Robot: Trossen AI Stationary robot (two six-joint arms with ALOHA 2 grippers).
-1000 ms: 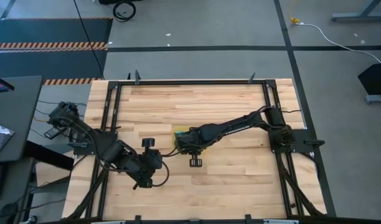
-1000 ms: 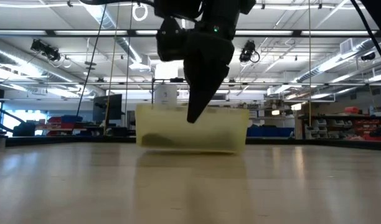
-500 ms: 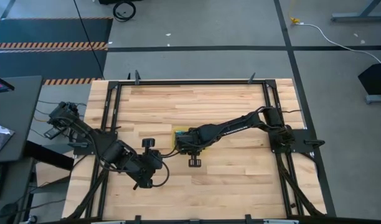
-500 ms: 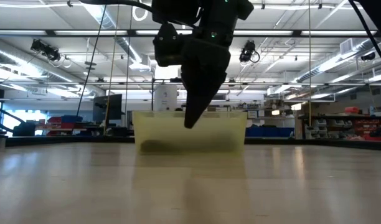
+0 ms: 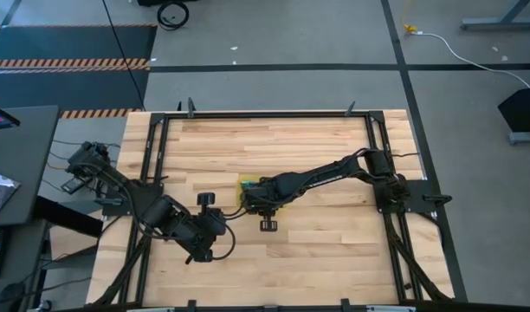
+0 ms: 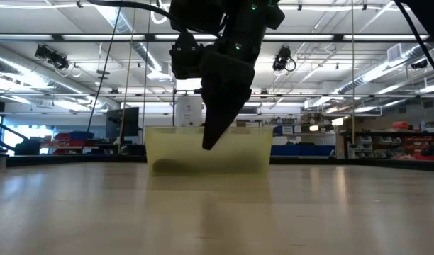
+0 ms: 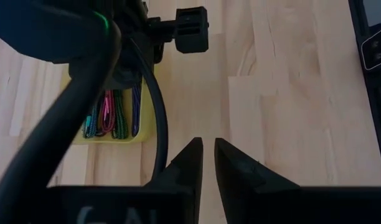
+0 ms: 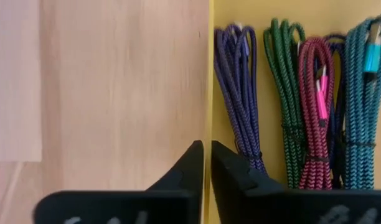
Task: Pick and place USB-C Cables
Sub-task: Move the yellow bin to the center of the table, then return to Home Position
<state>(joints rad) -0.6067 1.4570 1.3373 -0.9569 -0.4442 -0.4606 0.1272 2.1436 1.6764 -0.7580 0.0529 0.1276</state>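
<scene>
Right pincer is down astride the wall of the yellow tray, near the middle of the table; fingers nearly touching, beginning to release the wall. All five cables lie side by side inside the tray, long axes parallel to each other and to the tray wall between the fingers. Order going away from that wall: purple cable, green cable, magenta cable, a second purple one mostly hidden behind it, teal cable. The purple cable is nearest, just beside the fingertips on the tray side; judgement: a lift, a small sideways shift and an opening of the fingers are needed before descent. Cables are braided, woven texture, folded into narrow loops, each bound with a tie. Tray is translucent plastic with low walls; table is pale wood planks. Left pincer waits clenched near the table's front-left part, farther from the tray.
</scene>
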